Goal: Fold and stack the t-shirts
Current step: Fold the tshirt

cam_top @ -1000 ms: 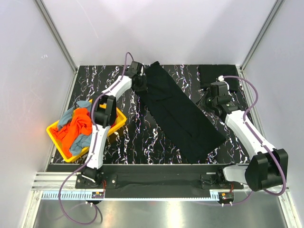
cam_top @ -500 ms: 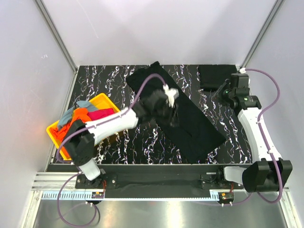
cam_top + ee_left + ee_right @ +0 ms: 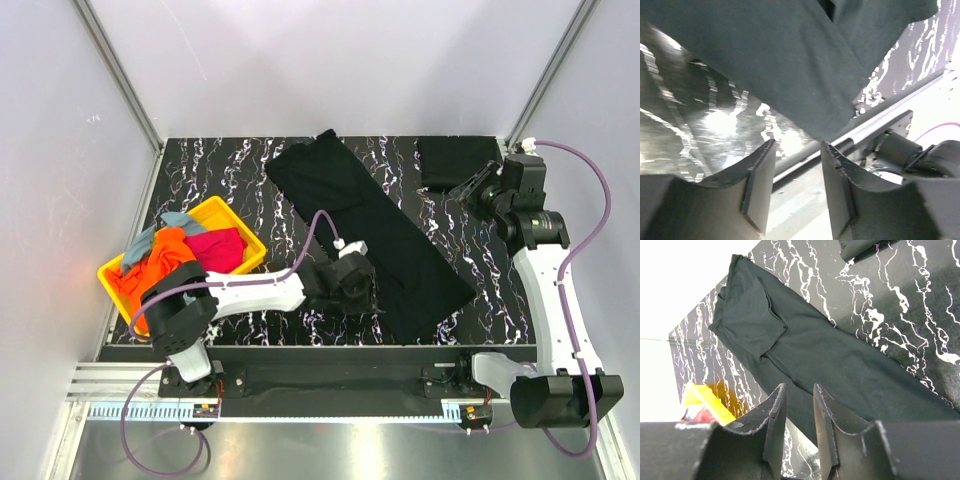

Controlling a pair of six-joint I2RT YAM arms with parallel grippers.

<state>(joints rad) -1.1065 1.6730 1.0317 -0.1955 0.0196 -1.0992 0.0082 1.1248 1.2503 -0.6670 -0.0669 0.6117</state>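
Observation:
A black t-shirt [image 3: 385, 235], folded into a long strip, lies diagonally across the marbled table; it also shows in the right wrist view [image 3: 810, 347] and the left wrist view [image 3: 775, 55]. A folded black shirt [image 3: 455, 160] lies at the back right, and its edge shows in the right wrist view [image 3: 860, 247]. My left gripper [image 3: 358, 290] is low beside the strip's near left edge, open and empty [image 3: 797, 144]. My right gripper [image 3: 468, 190] hangs raised between the strip and the folded shirt, open a little and empty [image 3: 799, 386].
A yellow bin [image 3: 250, 250] at the left holds orange, grey and pink shirts; its corner shows in the right wrist view [image 3: 702, 399]. The table's front rail [image 3: 865, 135] runs just beyond my left fingers. White walls enclose the table.
My left arm has swung from the strip's far end down to its near left edge. My right arm has pulled back to the right and risen. The strip's far end lies wider.

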